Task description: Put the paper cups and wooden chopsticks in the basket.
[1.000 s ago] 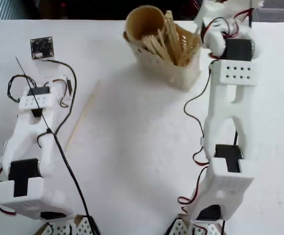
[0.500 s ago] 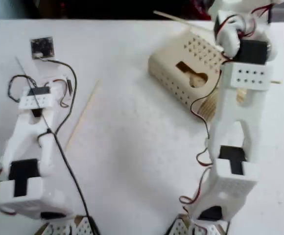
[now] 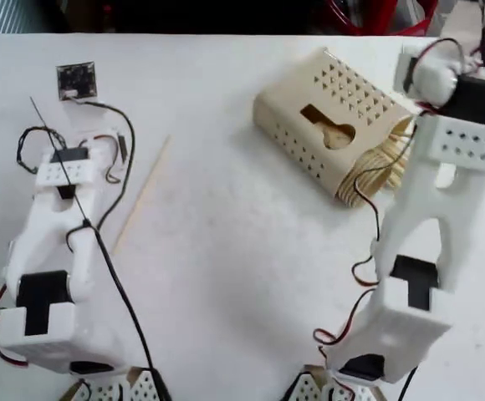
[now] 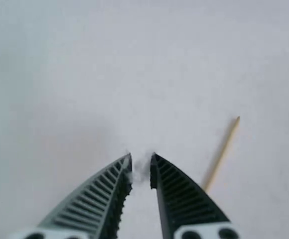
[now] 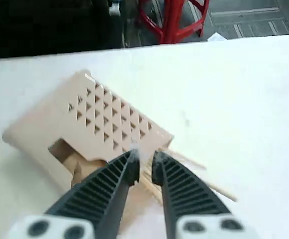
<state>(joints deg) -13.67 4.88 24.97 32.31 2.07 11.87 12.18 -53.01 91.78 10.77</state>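
Observation:
The tan perforated basket (image 3: 334, 104) lies tipped on its side at the back right of the table, its mouth toward the right arm. A bundle of wooden chopsticks (image 3: 380, 167) spills out of that mouth onto the table. One loose chopstick (image 3: 142, 196) lies beside the left arm, and its tip (image 4: 223, 152) is close to my left gripper (image 4: 140, 160), which is slightly open and empty just over the table. My right gripper (image 5: 143, 159) is slightly open and empty above the basket (image 5: 99, 119) and the spilled chopsticks (image 5: 204, 181). Something tan fills the basket's handle hole (image 5: 70, 157).
A small dark circuit board (image 3: 75, 79) with a black cable is the camera on the left arm. The white table (image 3: 226, 276) is bare between the arms. A red chair base (image 5: 174, 20) stands beyond the far edge.
The basket stood upright with a paper cup and chopsticks in it; it has fallen onto its side and chopsticks have slid out. The right arm has swung to the right. The left arm is still.

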